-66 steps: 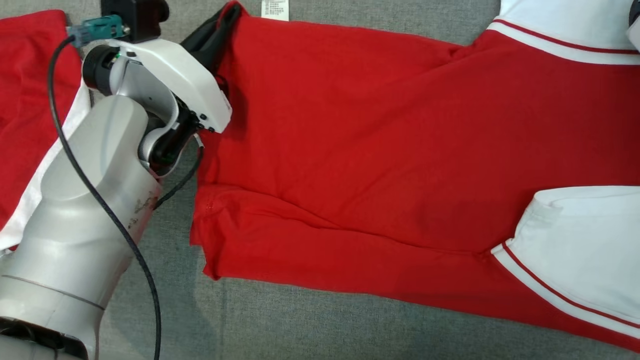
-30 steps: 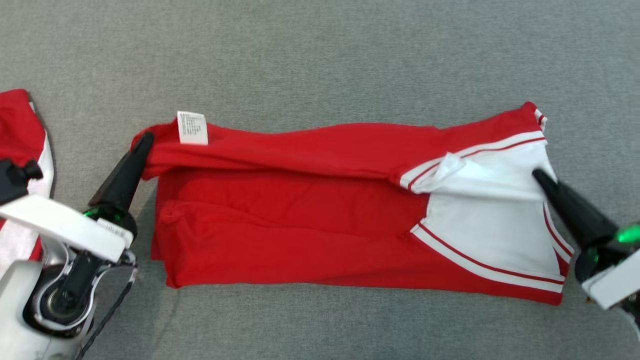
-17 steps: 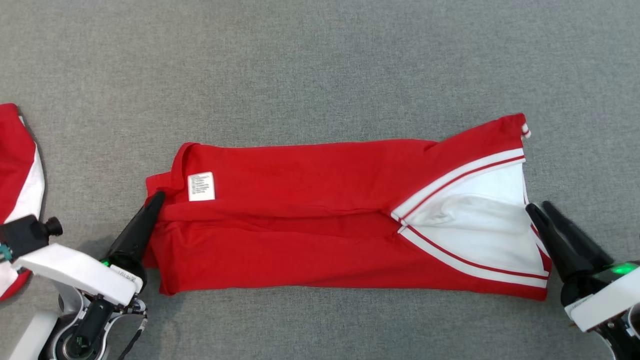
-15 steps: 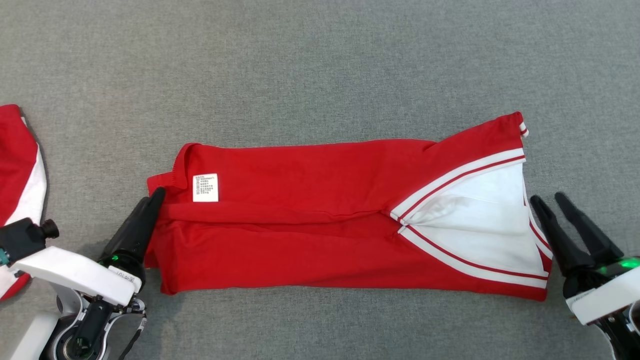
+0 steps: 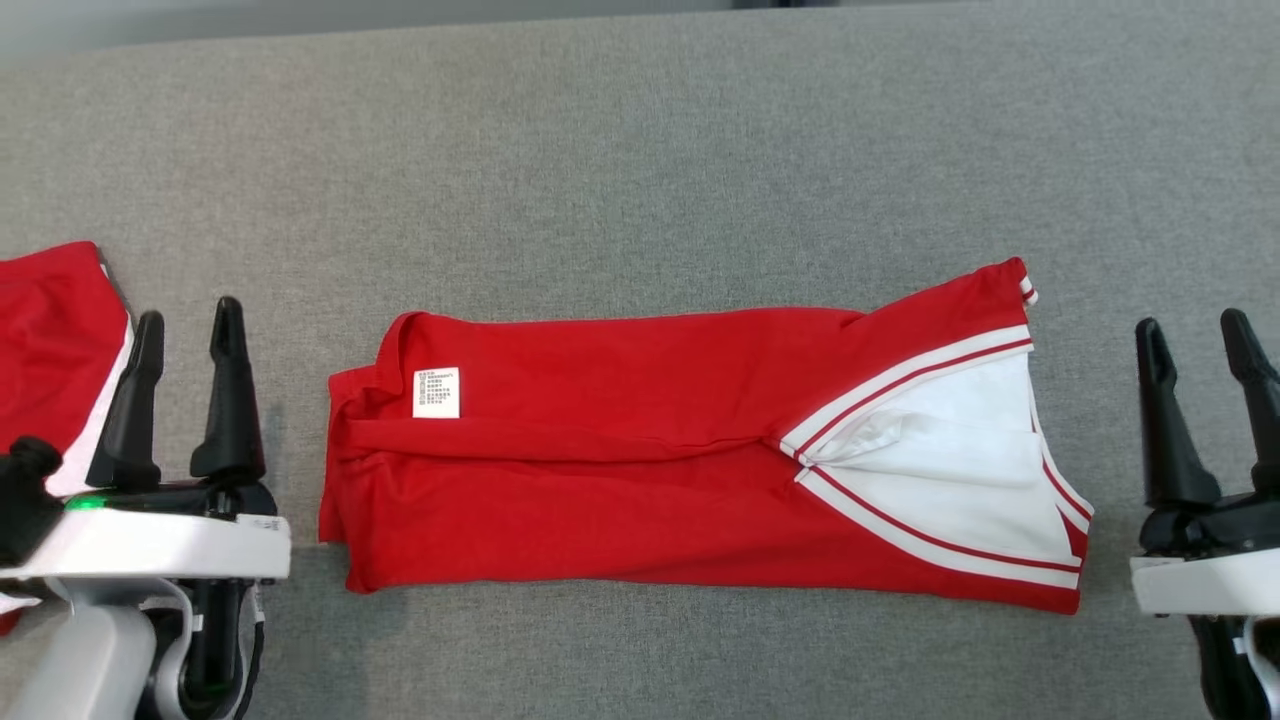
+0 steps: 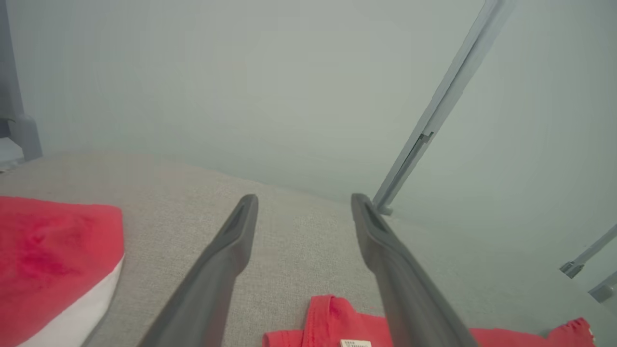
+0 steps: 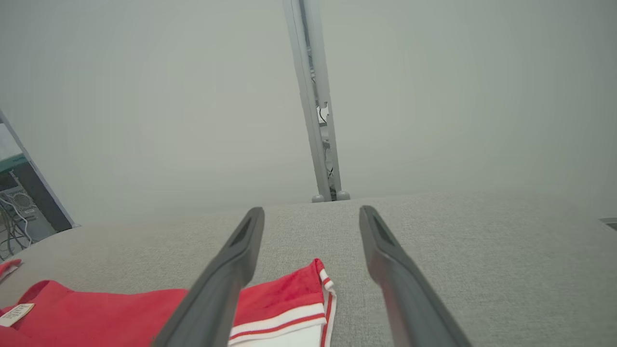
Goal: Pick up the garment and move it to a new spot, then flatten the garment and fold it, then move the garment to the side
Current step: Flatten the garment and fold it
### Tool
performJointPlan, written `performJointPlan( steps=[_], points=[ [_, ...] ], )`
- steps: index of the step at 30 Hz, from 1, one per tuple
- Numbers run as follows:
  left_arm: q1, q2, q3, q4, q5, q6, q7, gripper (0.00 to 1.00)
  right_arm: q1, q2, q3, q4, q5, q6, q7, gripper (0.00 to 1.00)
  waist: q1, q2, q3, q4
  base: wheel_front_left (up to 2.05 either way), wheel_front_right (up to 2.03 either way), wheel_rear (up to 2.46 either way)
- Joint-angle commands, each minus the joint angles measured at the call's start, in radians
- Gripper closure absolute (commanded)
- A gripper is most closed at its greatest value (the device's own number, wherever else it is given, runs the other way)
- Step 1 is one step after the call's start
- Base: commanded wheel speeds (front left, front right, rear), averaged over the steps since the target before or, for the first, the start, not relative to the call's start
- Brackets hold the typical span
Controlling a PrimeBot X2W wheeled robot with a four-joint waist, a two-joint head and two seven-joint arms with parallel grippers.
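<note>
Head view first: the folded red cotton garment with a white, red-striped panel (image 5: pixel 640 470) lies flat as a long band on the grey woven fabric surface (image 5: pixel 640 150), with a small white label (image 5: pixel 437 392) near its left end. The left gripper (image 5: pixel 189 312) sits just off the garment's left end, dark fingers spread wide, nothing between them, clear of the cloth. The right gripper (image 5: pixel 1190 320) stands off the garment's right end, fingers just as wide and empty. Past the left gripper, well apart from the garment, lies a second red-and-white cloth (image 5: pixel 50 330). Over to the left wrist view: the garment's labelled end pokes in between the parted fingers, and this angle adds a slanted grey metal post (image 6: pixel 434 120) rising beyond the garment. Right wrist view now: the garment's striped corner shows between the two fingers, and this view brings in an upright grey post (image 7: pixel 313 96) beyond the garment, plus a dark computer case with cables (image 7: pixel 14 202) off past the garment's far end.
</note>
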Motion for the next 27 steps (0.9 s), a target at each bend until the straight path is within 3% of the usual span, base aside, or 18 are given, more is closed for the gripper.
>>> performJointPlan(
  steps=[1,8,18,27],
  points=[
    [0.018,-0.021,0.024,-0.038,0.123,0.02,-0.005,0.0,0.02,0.032,-0.022,-0.012,-0.068,0.0,0.019,0.0,0.0,0.0,-0.023,-0.001,0.0,0.0,0.0],
    [0.087,-0.081,0.057,-0.041,0.393,0.012,-0.006,0.0,0.069,0.1,-0.04,0.005,-0.174,0.0,0.057,0.0,0.0,0.0,-0.058,0.006,0.0,0.0,0.0],
    [0.08,-0.11,0.059,0.043,0.466,-0.039,-0.005,0.0,0.073,0.11,-0.056,0.045,-0.172,0.0,0.063,0.0,0.0,0.0,-0.08,0.026,0.0,0.0,0.0],
    [0.061,-0.135,0.072,0.068,0.492,-0.074,-0.005,0.0,0.016,0.063,-0.05,0.159,-0.141,0.0,0.086,0.0,0.0,0.0,-0.072,0.041,0.0,0.0,0.0]
  ],
)
